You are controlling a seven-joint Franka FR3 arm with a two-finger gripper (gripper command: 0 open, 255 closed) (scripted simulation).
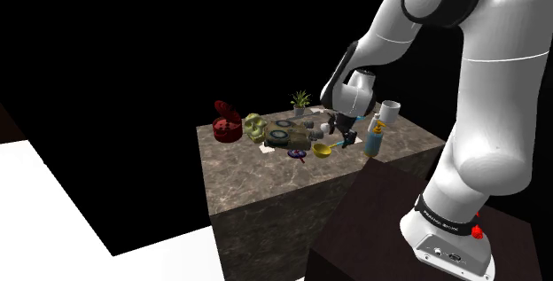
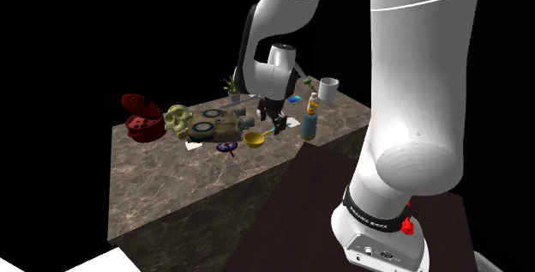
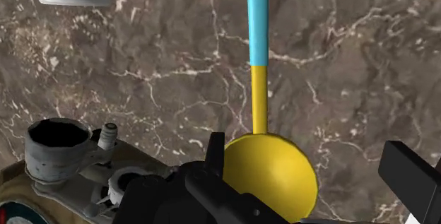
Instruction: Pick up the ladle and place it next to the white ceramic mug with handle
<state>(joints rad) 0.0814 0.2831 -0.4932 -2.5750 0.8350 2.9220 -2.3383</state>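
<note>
"Two black fingers on the gripper (image 3: 307,152): how do they stand?"
"Spread wide, gripping nothing. The ladle (image 3: 268,177) lies on the marble counter (image 3: 141,81), its yellow bowl between the fingers, its handle, yellow then blue, pointing away from the hand."
"And the white mug (image 1: 390,109)?"
"Near a corner of the counter, apart from the ladle, with a bottle (image 1: 376,137) standing between them."
</note>
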